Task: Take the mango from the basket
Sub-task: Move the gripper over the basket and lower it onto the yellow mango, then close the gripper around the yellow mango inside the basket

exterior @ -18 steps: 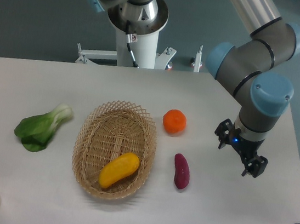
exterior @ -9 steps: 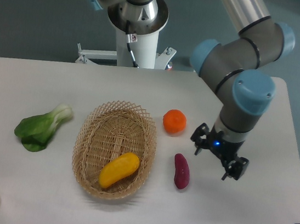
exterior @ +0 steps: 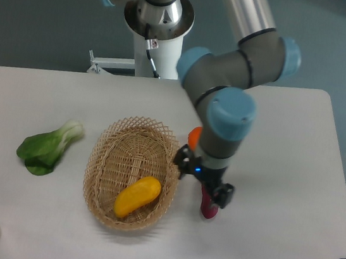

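Mango [exterior: 138, 196] pickup hasn't really started as far as we can tell: the gripper [exterior: 203, 179] has its jaws spread with nothing between them, hanging just off the right rim of the basket [exterior: 101, 152], above the purple vegetable [exterior: 207, 209] and in front of the orange [exterior: 194, 135]. The mango's lying at a slant in the near end of the basket, so we'd guess the next move is shifting left over it, lining the fingers across its narrow width, then dropping down.

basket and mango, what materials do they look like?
Basket: looks like light tan wicker, matte; open weave shows the table through its gaps. Mango: smooth yellow-orange skin with a slight sheen; could be real or plastic, can't tell.
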